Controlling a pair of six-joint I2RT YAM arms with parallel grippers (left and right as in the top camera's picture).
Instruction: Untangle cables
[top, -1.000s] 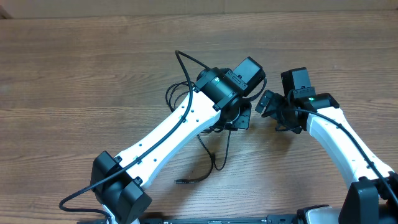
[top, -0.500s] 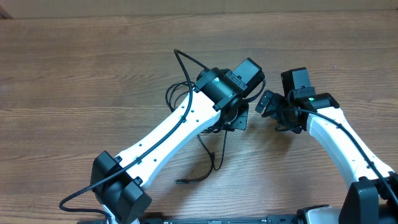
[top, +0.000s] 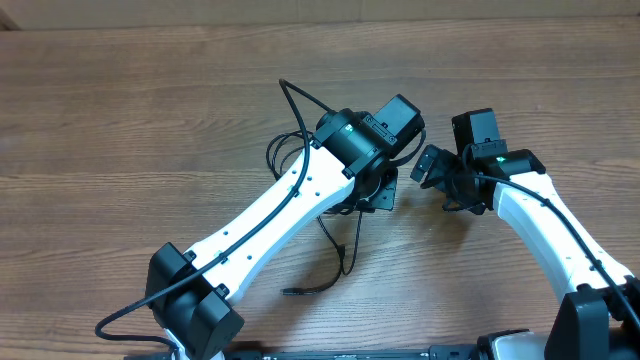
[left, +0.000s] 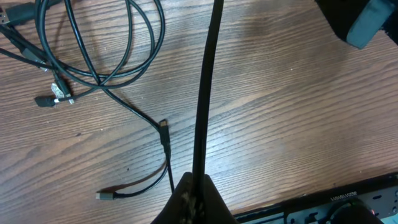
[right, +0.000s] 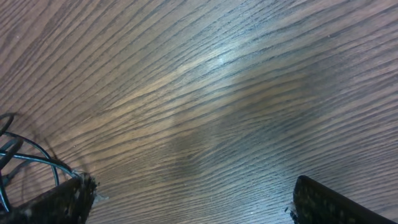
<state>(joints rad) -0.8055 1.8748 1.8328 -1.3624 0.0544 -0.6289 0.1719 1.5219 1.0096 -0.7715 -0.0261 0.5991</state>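
Robotics lab bench, prob.: white L arm (top: 270, 215), R arm (top: 545, 225) at wood-grain table (top: 120, 120).

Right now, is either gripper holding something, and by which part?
The left gripper is shut on a cable, pinching its cord; no plug shows there. The right gripper is open and holds nothing.
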